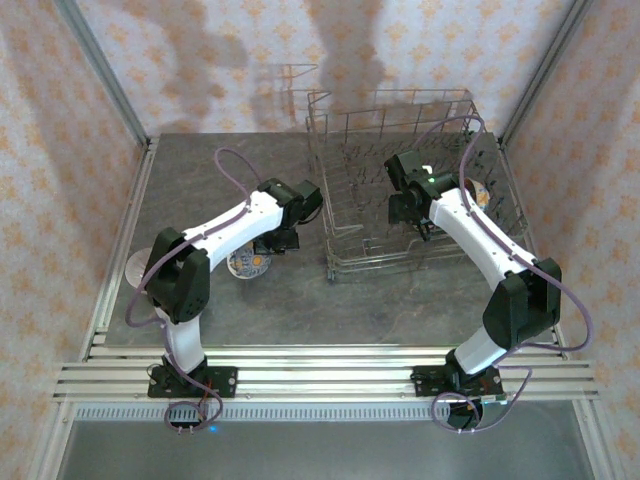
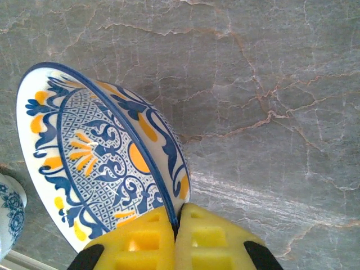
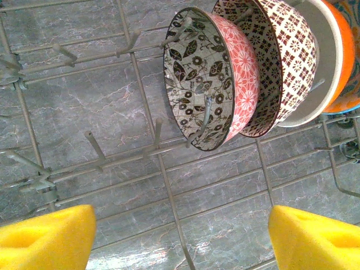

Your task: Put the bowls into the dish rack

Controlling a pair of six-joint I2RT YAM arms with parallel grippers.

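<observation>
Grey marble counter (image 2: 270,84), left fingers (image 2: 140,244) pinching the blue-and-orange bowl (image 2: 101,157) by its rim, right fingers (image 3: 45,236) spread wide over the dish rack (image 1: 345,262), racked bowls (image 3: 242,73) at 1 o'clock.

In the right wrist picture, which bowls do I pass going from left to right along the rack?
pink bowl with a black-and-white leafy inside → brown-and-white patterned bowl → plain white bowl → orange bowl, cut off at the right edge.
</observation>
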